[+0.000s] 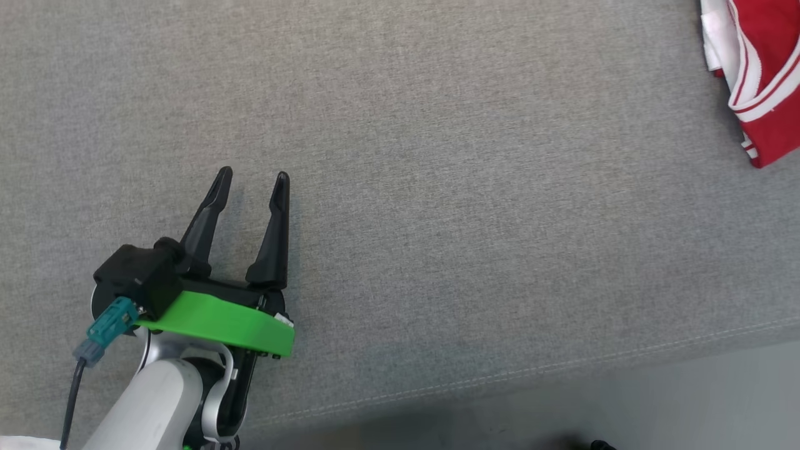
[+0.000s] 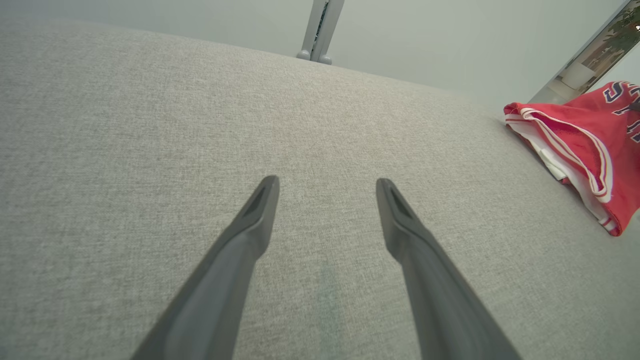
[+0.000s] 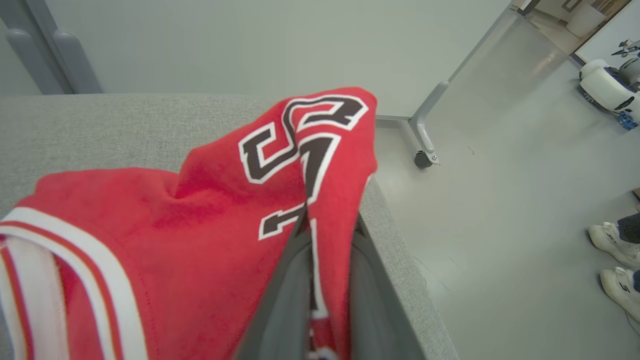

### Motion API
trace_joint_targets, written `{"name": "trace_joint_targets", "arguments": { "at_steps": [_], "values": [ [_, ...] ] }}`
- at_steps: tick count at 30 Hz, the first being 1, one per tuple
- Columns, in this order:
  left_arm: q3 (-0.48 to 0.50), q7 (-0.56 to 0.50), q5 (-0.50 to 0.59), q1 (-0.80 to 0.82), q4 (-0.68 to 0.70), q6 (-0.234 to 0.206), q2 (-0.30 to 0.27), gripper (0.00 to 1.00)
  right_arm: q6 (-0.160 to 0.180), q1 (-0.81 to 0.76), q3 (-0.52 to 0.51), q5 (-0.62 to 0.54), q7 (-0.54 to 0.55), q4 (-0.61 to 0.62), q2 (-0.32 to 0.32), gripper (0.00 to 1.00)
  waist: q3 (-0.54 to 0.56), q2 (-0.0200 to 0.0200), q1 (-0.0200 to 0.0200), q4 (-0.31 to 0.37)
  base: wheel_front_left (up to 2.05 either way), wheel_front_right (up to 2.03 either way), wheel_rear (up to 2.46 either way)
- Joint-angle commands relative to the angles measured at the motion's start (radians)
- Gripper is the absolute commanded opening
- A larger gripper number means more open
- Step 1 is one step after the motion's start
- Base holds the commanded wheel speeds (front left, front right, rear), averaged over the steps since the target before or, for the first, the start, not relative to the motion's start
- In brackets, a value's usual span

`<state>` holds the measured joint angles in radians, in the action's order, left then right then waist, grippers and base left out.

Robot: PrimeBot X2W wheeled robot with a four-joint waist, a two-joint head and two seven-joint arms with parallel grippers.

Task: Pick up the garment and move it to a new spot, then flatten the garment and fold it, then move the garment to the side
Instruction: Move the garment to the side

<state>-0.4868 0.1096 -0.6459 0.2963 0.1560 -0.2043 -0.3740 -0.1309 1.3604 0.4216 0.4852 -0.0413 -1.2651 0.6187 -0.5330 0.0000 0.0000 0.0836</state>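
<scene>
The garment (image 1: 765, 75) is a red jersey with white trim and dark lettering, bunched at the far right of the grey fabric surface (image 1: 437, 187). My right gripper (image 3: 327, 225) is shut on a fold of the garment (image 3: 200, 225), with red cloth pinched between its two fingers near the surface's right edge. My left gripper (image 1: 253, 178) hovers over bare grey fabric at the lower left, open with nothing between its fingers. From the left wrist, the garment (image 2: 585, 150) lies far off to the right of the left gripper (image 2: 327, 185).
The grey surface's front edge (image 1: 562, 369) runs along the bottom of the head view, with pale floor (image 1: 687, 406) beyond. A grey stand with a wheel (image 3: 425, 150) is on the floor at the right. A person's white shoes (image 3: 612, 240) stand at the far right.
</scene>
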Motion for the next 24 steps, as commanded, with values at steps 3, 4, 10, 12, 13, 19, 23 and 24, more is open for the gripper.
{"name": "trace_joint_targets", "arguments": {
  "at_steps": [3,4,10,12,13,19,23,24],
  "values": [
    [-0.006,-0.004,0.010,0.019,0.007,-0.007,-0.008,1.00,0.000,0.008,-0.019,-0.032,0.007,-0.018,0.011,0.30,-0.028,0.0000,0.0000,-0.028,0.00,0.00,0.00],
    [-0.007,-0.005,0.011,0.020,0.009,-0.008,-0.008,1.00,0.000,0.001,-0.029,-0.038,0.014,-0.021,0.010,0.41,-0.033,0.0000,0.0000,-0.033,0.00,0.00,0.00],
    [-0.001,-0.002,0.013,0.015,0.017,-0.015,-0.014,1.00,0.000,-0.031,-0.074,-0.089,0.045,-0.026,0.028,1.00,-0.050,0.0000,0.0000,-0.038,0.00,0.00,0.00],
    [0.001,-0.002,0.012,0.015,0.018,-0.018,-0.015,1.00,0.000,-0.036,-0.089,-0.102,0.053,-0.026,0.026,1.00,-0.052,0.0000,0.0000,-0.036,0.00,0.00,0.00],
    [0.001,-0.002,0.012,0.016,0.018,-0.019,-0.016,1.00,0.000,-0.042,-0.096,-0.108,0.059,-0.025,0.024,1.00,-0.053,0.0000,0.0000,-0.034,0.00,0.00,0.00],
    [-0.006,-0.007,0.014,0.023,0.018,-0.018,-0.017,1.00,0.000,-0.074,-0.132,-0.142,0.073,-0.026,0.053,1.00,-0.052,0.0000,0.0000,-0.026,0.00,0.00,0.00],
    [-0.005,-0.009,0.014,0.022,0.020,-0.021,-0.023,1.00,0.000,-0.088,-0.162,-0.170,0.058,-0.026,0.072,1.00,-0.051,0.0000,0.0000,-0.018,0.00,0.00,0.00],
    [-0.006,-0.010,0.014,0.021,0.020,-0.021,-0.024,1.00,0.000,-0.091,-0.169,-0.175,0.057,-0.026,0.074,1.00,-0.050,0.0000,0.0000,-0.016,0.00,0.00,0.00]
  ]
}}
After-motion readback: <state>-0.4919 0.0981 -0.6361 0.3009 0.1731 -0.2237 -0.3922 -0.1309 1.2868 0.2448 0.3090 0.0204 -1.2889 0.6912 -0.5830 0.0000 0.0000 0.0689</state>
